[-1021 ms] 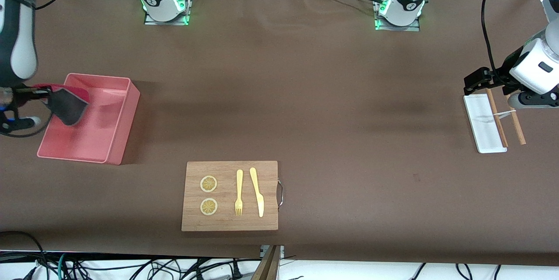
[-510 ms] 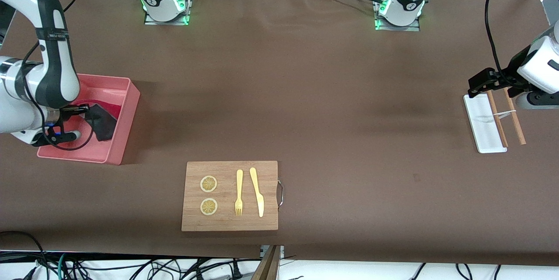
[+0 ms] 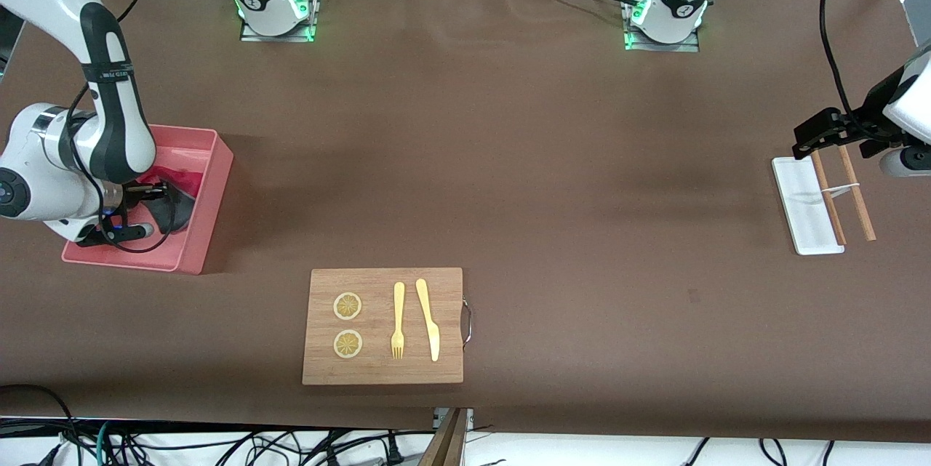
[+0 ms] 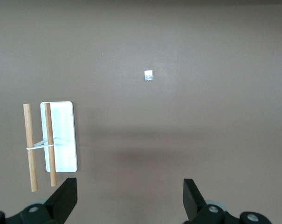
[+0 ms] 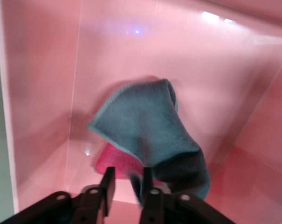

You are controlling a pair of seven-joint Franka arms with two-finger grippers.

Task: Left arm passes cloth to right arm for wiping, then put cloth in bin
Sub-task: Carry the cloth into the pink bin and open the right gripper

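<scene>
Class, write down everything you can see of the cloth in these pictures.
The cloth is a small floppy rag of fleecy fabric, grey on one face and magenta-pink on the other. It lies crumpled and folded over itself inside the salmon-pink bin, grey face mostly up, pink showing beneath, resting on the bin's floor close to a wall. The right gripper is down in the bin right at the cloth's edge, jaws slightly parted; whether they grip it is unclear.
</scene>
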